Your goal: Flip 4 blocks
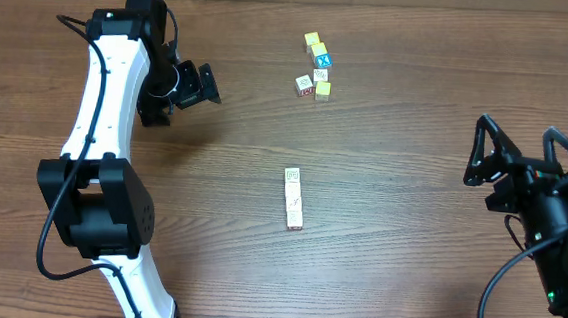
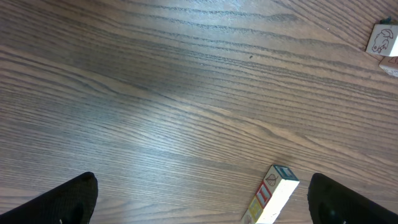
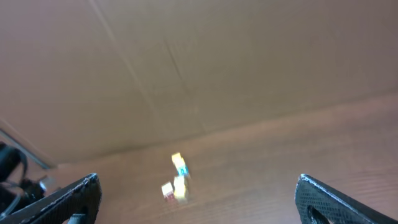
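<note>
Four blocks point(image 1: 293, 198) lie end to end in one short row at the middle of the table point(image 1: 408, 248), with nothing touching them. The left gripper point(image 1: 209, 86) hangs to their far left, jaws spread wide and empty. The right gripper point(image 1: 475, 150), well to the right, is likewise spread wide, holding nothing. A cluster of cubes point(image 1: 321, 74) sits farther back

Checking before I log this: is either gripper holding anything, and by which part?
Nothing is held. The left gripper and right gripper are both open and empty; the blocks lie on the table.
</note>
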Controlling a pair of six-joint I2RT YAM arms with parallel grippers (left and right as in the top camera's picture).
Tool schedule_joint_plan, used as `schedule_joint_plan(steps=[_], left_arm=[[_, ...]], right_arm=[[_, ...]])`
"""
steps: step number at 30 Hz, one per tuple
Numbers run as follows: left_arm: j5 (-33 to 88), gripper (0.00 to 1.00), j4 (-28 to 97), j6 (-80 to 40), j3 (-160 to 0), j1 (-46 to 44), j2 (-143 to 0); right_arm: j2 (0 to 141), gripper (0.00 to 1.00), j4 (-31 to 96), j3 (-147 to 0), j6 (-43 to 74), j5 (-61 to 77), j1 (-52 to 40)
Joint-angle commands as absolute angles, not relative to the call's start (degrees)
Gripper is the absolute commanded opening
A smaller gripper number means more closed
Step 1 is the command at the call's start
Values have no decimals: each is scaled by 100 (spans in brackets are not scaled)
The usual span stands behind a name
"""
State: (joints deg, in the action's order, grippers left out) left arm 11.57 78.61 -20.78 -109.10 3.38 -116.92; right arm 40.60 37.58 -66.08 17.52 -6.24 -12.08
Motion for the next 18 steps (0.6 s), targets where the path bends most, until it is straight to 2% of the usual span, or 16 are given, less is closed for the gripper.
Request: schedule_joint_plan(steps=[1, 18], left_arm=[[1160, 100, 7859, -2012, -10875, 298, -11723], [1160, 100, 7859, -2012, -10875, 298, -11721]], right_arm=[[3756, 100, 3264, -6226, 1643, -635, -1181], [1382, 100, -1520, -2851, 434, 504, -937]])
